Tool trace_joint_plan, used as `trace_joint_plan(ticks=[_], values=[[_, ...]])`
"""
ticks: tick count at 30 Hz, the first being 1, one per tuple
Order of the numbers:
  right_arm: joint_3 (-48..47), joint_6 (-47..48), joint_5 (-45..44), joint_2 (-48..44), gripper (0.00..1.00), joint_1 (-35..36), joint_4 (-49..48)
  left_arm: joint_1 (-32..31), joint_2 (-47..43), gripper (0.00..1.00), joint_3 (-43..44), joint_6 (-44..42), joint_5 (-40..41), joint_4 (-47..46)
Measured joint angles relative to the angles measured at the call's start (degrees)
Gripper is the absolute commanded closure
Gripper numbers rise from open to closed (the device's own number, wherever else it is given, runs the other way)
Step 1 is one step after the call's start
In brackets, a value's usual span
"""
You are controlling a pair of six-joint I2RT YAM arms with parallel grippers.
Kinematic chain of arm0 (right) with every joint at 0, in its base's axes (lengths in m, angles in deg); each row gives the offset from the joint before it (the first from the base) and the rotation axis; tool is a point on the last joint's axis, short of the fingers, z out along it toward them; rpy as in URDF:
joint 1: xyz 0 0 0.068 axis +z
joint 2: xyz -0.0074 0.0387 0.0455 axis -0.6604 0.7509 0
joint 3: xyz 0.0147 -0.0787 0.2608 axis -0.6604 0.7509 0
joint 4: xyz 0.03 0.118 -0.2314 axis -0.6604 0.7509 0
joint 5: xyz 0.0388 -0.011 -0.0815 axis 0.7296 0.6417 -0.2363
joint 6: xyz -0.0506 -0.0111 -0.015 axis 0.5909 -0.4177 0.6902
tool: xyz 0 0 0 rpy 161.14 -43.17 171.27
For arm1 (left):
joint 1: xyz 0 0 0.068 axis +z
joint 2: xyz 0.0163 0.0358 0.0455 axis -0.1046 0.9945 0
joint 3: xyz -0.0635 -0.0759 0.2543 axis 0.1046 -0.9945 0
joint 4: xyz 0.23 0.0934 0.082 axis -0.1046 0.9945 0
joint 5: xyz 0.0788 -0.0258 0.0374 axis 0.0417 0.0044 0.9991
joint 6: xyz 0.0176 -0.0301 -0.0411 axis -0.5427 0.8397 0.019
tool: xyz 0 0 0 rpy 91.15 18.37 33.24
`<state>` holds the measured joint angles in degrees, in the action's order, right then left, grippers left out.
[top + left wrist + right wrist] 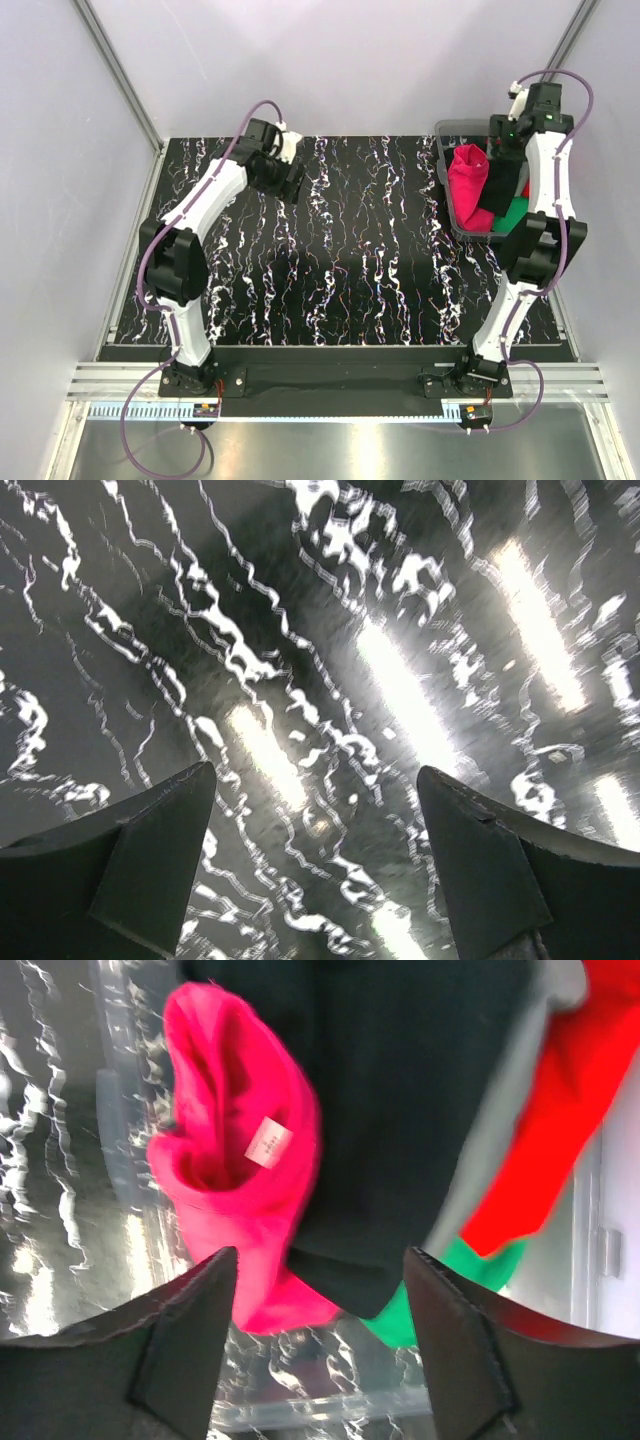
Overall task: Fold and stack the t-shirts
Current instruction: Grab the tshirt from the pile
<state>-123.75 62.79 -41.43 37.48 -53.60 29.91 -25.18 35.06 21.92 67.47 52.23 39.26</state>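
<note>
Seen from above, a black table (350,270) veined with white fills the view, with two white arms bolted at its 6 o'clock edge. A grey plastic bin (455,130) sits at about 2 o'clock on the table, near the far right corner. All the t-shirts are heaped inside it, none folded. A crimson-pink t-shirt (468,185) is bunched against the bin's 9 o'clock wall. A black t-shirt (508,185) lies just beside it across the middle. A red t-shirt (560,1110) is at the 3 o'clock side, and a green t-shirt (400,1320) shows at the 6 o'clock end, partly under the black one. The right arm reaches up along the table's right edge, and its wrist hangs over the bin. From the wrist camera, the right gripper (318,1255) has its two dark fingers spread apart with nothing clamped between them. The pink shirt, showing a small white label (268,1142), is at 10 o'clock from the gap. The black shirt is at 12 o'clock and the red at 2 o'clock. Whether the fingertips touch the cloth cannot be told. The left arm bends toward 11 o'clock on the table, well apart from the bin. The left gripper (315,772) is also spread wide, holding nothing, with only the glossy tabletop beneath it.
</note>
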Motion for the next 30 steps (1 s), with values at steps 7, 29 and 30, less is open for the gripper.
trace_joint_plan(ticks=[7, 29, 30], values=[[-0.2, 3.1, 1.4, 0.7, 0.40, 1.2, 2.8, -1.8, 0.0, 0.07, -0.4, -4.3, 5.7, 0.1], [-15.5, 4.5, 3.8, 17.4, 1.00, 0.0, 3.5, -12.4, -1.4, 0.01, -3.7, -11.4, 16.2, 0.2], [-15.8, 4.6, 3.9, 17.4, 1.00, 0.0, 3.6, -12.4, -1.4, 0.01, -3.7, -11.7, 16.6, 0.2]])
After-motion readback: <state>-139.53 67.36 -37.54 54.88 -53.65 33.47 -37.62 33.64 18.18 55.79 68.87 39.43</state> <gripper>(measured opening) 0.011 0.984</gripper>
